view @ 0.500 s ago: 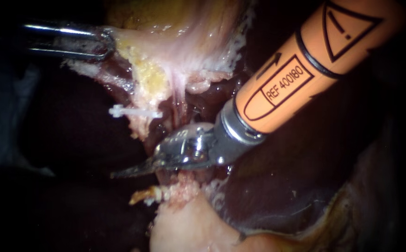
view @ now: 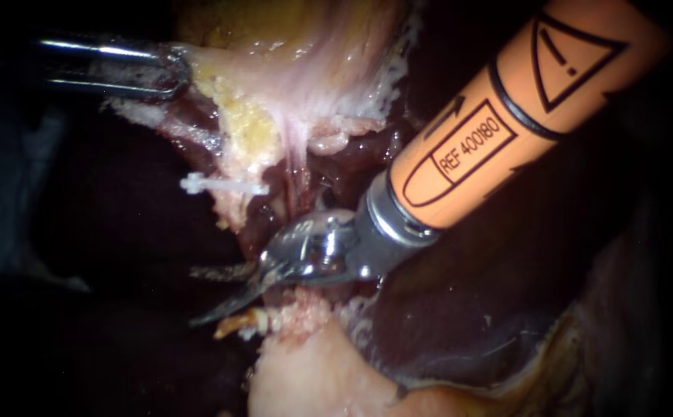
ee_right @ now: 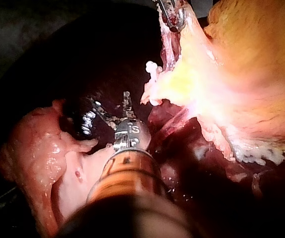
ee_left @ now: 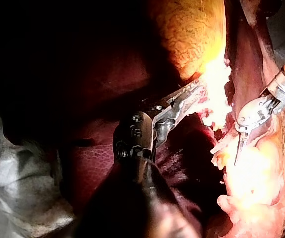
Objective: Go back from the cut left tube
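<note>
The cut left tube [view: 232, 207] lies in two: a clipped upper end and a ragged lower stump [view: 274, 318]. The cut looks done, the retreat barely begun. The right instrument's hand [view: 214, 292] sits between the ends, blades apart and empty, with the clip [view: 224, 186] near it. Room looks open back along its shaft. The left instrument's hand [view: 168, 73] is clamped on the gallbladder [view: 274, 46] edge.
</note>
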### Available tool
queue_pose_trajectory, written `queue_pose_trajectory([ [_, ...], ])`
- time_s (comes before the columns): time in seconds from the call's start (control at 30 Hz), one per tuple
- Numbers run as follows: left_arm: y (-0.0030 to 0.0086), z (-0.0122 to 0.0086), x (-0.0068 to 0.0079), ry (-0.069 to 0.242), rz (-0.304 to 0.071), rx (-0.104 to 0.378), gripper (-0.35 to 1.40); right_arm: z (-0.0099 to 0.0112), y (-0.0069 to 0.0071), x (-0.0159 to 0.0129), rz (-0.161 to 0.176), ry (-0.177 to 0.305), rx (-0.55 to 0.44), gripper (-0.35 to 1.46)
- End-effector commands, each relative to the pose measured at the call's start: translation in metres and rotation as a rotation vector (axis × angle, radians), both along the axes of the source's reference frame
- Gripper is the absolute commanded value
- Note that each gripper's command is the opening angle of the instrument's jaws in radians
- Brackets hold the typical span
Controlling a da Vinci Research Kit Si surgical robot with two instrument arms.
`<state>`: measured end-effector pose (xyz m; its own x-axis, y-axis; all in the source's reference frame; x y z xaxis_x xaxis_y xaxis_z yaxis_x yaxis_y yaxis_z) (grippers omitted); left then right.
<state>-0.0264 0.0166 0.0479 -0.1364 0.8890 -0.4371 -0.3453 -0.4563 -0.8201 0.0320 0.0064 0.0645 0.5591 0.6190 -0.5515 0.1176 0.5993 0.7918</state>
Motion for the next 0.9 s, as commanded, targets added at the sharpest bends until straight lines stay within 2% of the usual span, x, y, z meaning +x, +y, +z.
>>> queue_pose_trajectory([
  [0.03, 0.0000, 0.0000, 0.0000, 0.000, 0.000, 0.000, -0.35, 0.0000, 0.0000, 0.0001, 0.006, 0.003, 0.006, 1.06],
  [0.3, 0.0000, 0.0001, 0.0000, 0.000, 0.000, 0.000, -0.35, -0.0001, -0.0002, -0.0003, 0.021, 0.007, 0.008, 1.19],
  [0.4, 0.0000, 0.0001, 0.0000, 0.000, 0.000, 0.000, -0.35, -0.0003, -0.0004, -0.0014, 0.065, -0.012, -0.021, 1.23],
  [0.53, 0.0001, 0.0002, 0.0001, 0.000, 0.001, 0.000, -0.35, -0.0011, -0.0006, -0.0039, 0.141, -0.017, -0.183, 1.36],
  [0.6, 0.0001, 0.0002, 0.0002, -0.001, 0.001, 0.000, -0.35, -0.0016, -0.0005, -0.0052, 0.193, -0.038, -0.294, 1.41],
  [0.63, 0.0001, 0.0002, 0.0002, -0.001, 0.001, 0.000, -0.35, -0.0018, -0.0005, -0.0057, 0.205, -0.046, -0.328, 1.43],
  [0.73, 0.0001, 0.0002, 0.0003, -0.001, 0.002, 0.000, -0.35, -0.0026, -0.0001, -0.0078, 0.205, -0.051, -0.444, 1.43],
  [0.9, 0.0001, 0.0002, 0.0003, -0.001, 0.002, 0.000, -0.35, -0.0042, 0.0010, -0.0115, 0.175, -0.041, -0.535, 1.43],
])
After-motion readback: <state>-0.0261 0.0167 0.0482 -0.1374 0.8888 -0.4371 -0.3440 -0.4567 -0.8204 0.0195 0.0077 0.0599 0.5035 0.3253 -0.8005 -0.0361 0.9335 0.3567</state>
